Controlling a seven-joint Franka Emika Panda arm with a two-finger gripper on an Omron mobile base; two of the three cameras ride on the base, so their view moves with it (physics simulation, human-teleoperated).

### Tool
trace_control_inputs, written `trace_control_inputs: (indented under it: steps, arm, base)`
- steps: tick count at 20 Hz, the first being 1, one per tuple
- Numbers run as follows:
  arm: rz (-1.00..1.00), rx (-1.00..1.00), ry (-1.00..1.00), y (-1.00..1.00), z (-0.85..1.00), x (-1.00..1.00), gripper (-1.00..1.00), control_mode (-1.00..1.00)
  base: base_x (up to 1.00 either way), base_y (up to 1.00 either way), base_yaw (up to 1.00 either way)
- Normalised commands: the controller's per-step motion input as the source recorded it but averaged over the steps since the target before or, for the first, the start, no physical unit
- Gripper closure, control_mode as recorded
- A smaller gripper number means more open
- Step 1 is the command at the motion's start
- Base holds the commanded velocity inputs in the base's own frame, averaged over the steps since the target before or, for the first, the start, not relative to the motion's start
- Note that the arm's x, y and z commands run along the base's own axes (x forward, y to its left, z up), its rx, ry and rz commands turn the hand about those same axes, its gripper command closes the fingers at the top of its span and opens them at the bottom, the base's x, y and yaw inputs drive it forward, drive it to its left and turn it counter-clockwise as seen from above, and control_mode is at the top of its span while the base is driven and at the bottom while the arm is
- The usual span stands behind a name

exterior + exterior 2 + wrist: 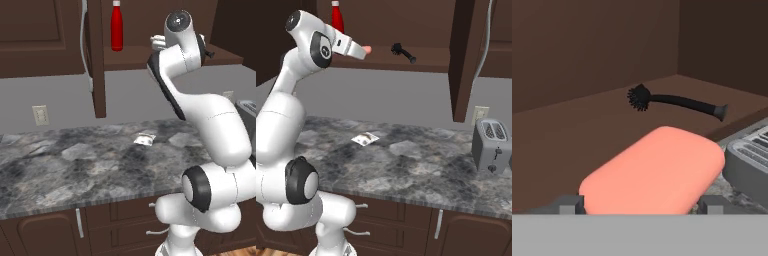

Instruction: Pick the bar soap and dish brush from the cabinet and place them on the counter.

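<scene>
The salmon-pink bar soap is held between my gripper's fingers, off the cabinet shelf, and shows as a pink tip in the right base view. My gripper is closed on the soap with one finger on each side of it. The hand reaches into the open cabinet at shelf height. The black dish brush lies on the shelf beyond the soap, apart from it. The marbled counter stretches below.
A tall red bottle stands on the shelf behind my arm. A small whitish packet lies on the counter. A grey toaster sits at the counter's right, below the open cabinet door. Drawers run under the counter.
</scene>
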Motion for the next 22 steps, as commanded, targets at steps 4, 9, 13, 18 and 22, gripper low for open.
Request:
trace_control_inputs:
  steps: [4, 9, 13, 18, 22]
  arm:
    - [0.0, 0.0, 0.0, -0.05, 0.0, -0.57, 1.0, -1.0]
    - [0.0, 0.0, 0.01, -0.03, 0.0, -0.54, 1.0, -1.0]
    - [0.0, -0.01, 0.03, 0.0, -0.03, -0.48, 1.0, -1.0]
    - [0.02, -0.02, 0.05, 0.0, -0.16, -0.41, 1.0, -1.0]
    - [0.04, -0.02, 0.08, 0.0, -0.25, -0.36, 1.0, -1.0]
  base:
    - [0.0, 0.0, 0.0]
    - [0.0, 0.0, 0.0]
    - [0.0, 0.0, 0.0]
    - [0.0, 0.0, 0.0]
    - [0.0, 0.0, 0.0]
